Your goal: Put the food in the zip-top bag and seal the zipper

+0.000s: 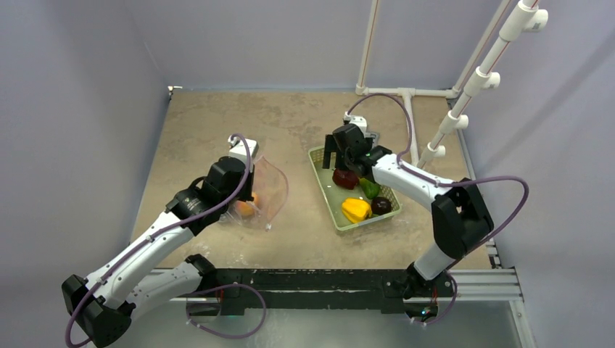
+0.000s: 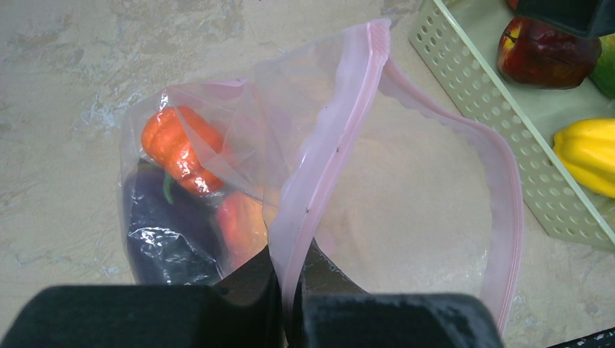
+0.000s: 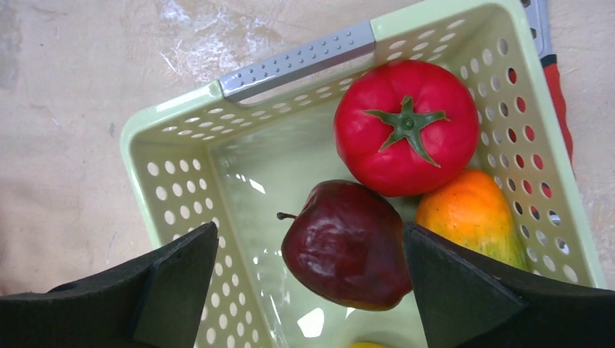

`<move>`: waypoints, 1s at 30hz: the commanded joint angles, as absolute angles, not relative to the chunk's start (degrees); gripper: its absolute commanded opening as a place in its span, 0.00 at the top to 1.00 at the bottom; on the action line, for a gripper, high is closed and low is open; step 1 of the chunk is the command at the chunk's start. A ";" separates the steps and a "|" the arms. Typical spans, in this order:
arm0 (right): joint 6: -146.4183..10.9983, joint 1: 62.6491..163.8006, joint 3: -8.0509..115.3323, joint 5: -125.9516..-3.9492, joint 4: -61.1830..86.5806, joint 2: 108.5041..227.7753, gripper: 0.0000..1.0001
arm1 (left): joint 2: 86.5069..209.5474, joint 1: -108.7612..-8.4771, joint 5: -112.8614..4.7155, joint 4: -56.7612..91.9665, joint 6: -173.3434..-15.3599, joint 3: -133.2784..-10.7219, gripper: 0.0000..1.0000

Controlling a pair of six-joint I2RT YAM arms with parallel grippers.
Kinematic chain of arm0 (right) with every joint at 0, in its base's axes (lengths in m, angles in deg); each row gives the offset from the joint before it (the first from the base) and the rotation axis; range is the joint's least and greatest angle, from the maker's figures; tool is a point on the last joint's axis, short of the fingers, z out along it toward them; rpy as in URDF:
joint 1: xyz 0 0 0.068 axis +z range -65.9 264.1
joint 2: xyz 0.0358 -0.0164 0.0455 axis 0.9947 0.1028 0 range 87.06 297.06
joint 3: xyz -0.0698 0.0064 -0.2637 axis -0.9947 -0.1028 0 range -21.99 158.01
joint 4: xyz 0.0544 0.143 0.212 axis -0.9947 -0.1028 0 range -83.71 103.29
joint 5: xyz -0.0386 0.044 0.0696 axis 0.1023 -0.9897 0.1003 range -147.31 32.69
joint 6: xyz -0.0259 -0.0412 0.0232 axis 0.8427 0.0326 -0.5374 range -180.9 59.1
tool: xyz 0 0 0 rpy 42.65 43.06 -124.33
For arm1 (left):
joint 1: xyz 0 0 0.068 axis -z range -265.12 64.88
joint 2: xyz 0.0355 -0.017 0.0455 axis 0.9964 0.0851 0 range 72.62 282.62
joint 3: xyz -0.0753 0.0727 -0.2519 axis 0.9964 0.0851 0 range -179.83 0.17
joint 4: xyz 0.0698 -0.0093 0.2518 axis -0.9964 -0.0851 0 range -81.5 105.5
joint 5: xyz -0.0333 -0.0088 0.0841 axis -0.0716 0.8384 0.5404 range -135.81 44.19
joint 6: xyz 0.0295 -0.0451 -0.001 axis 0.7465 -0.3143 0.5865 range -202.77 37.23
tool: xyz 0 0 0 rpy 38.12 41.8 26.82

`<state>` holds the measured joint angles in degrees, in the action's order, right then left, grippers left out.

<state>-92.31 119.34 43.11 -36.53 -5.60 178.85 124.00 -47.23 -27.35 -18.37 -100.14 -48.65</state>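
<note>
The clear zip-top bag lies left of centre, its mouth held open. My left gripper is shut on the pink zipper at the near mouth edge. Inside the bag lie an orange pepper, a purple eggplant and a peach-coloured piece. My right gripper hangs open over the basket, its fingers either side of a dark red apple, not touching it. A red tomato and an orange-green fruit lie behind the apple. A yellow pepper, a green piece and a dark plum lie nearer.
The light green slotted basket stands right of the bag, with a grey handle at its far end. A white pipe frame rises at the back right. A red-and-black object lies along the basket's outer side.
</note>
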 commanded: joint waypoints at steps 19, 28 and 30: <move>-92.34 118.79 40.35 -36.69 -1.49 185.21 0.01 | 123.35 -47.35 -27.27 -15.90 -99.52 -48.08 1.00; -92.36 118.73 40.30 -38.21 -1.34 183.49 0.37 | 123.36 -47.36 -27.35 -15.90 -99.47 -48.11 1.00; -92.36 118.78 40.56 -38.26 -1.66 182.82 0.48 | 123.38 -47.33 -27.35 -15.91 -99.47 -48.11 1.00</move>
